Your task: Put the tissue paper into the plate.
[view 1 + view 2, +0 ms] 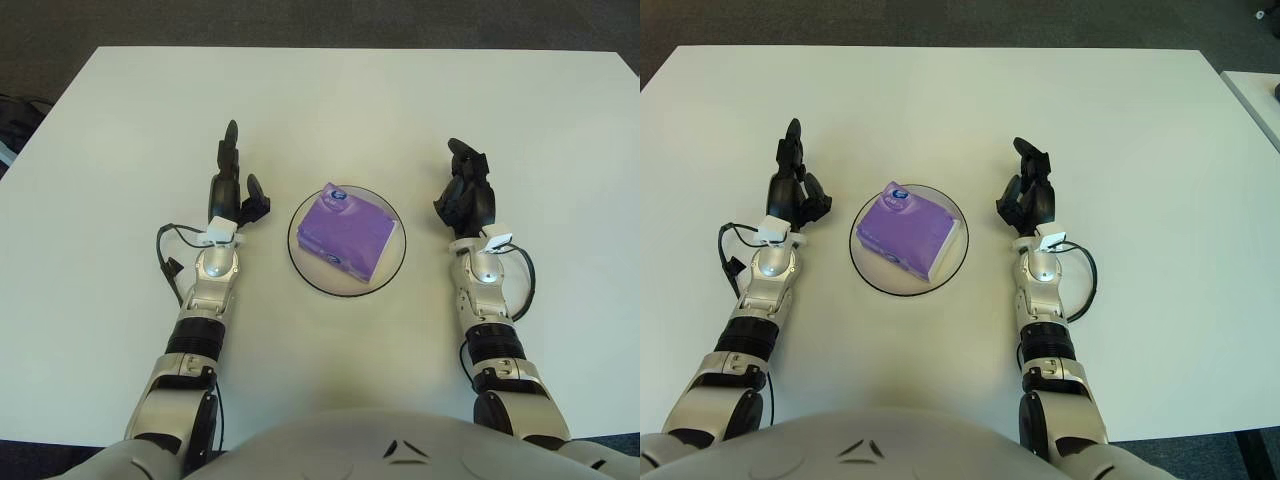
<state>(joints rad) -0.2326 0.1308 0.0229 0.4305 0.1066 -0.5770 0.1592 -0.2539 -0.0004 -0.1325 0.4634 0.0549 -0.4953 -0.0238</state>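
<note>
Left eye view | left hand [232, 190] fingers spread, holding nothing, just left of plate [299, 262] | purple tissue paper [355, 236] already lies in the plate, between both hands | judged done: withdraw straight out without nudging the rim | right hand [467, 195] loosely opened, empty, right of the plate
</note>
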